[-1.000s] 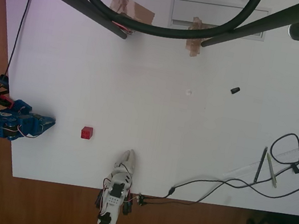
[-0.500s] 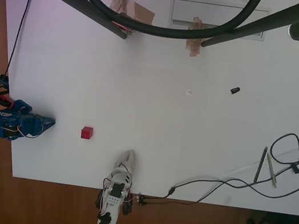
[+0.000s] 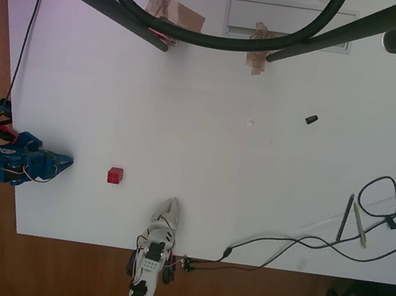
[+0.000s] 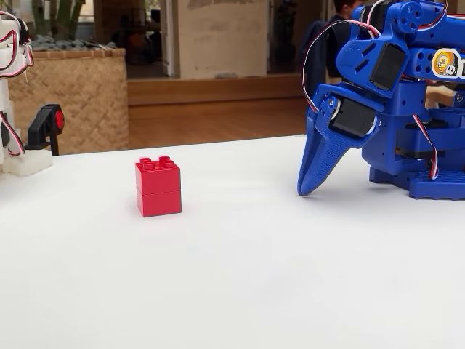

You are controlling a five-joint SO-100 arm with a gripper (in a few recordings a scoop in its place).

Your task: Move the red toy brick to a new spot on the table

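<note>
In the overhead view, my blue gripper sits folded at the left edge of the white table, and the red toy brick lies in the lower left of the frame, a little to the right of my tip and apart from it. In the fixed view, the brick stands upright left of centre while my gripper points down at the right, its fingers pressed together and holding nothing. To do the reach well, I judge I should part the fingers first, then come over the brick and straddle its flat sides squarely.

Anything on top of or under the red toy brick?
Nothing sits on the red toy brick; its studs are bare. It rests directly on the table. Its underside is hidden.
</note>
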